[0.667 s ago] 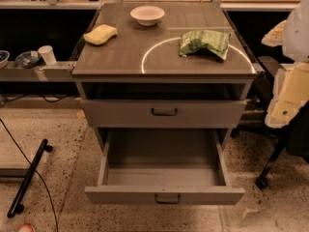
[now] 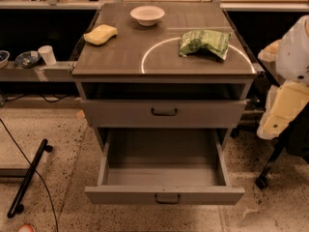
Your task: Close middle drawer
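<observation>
Cream gripper (image 2: 279, 120) hangs right of closed upper drawer.

I'm getting dim, warm light falling from overhead, glaring along the white ring (image 2: 149, 50) on the cabinet top (image 2: 120, 57). Shadow is pooling under it, while the gripper (image 2: 282, 111) at the right edge is glowing pale.

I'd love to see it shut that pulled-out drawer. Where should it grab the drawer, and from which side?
By the small dark loop handle centred on the front of the open drawer, coming from the near side: the front faces that way and is otherwise flat. The claw hangs right of the cabinet, apart from it.
</observation>
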### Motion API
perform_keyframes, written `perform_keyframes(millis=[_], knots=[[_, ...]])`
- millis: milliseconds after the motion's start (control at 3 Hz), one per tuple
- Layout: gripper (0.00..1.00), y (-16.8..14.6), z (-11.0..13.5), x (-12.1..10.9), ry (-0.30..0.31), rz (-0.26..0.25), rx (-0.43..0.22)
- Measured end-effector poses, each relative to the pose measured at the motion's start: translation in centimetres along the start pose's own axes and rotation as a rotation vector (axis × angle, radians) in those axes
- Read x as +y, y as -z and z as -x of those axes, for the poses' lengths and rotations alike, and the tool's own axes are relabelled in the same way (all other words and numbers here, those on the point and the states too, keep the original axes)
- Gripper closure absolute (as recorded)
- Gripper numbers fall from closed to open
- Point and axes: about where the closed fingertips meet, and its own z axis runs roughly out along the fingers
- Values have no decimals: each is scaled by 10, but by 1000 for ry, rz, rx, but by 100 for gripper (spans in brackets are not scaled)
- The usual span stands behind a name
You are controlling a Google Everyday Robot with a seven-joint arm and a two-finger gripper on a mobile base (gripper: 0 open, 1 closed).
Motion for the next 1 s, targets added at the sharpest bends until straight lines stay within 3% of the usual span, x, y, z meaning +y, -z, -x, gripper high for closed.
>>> perform_keyframes(millis=[333, 667, 1000], knots=[[0, -68, -29, 26, -63, 65, -90], [0, -170, -79, 90, -224, 191, -276], [0, -217, -77, 126, -257, 270, -493]])
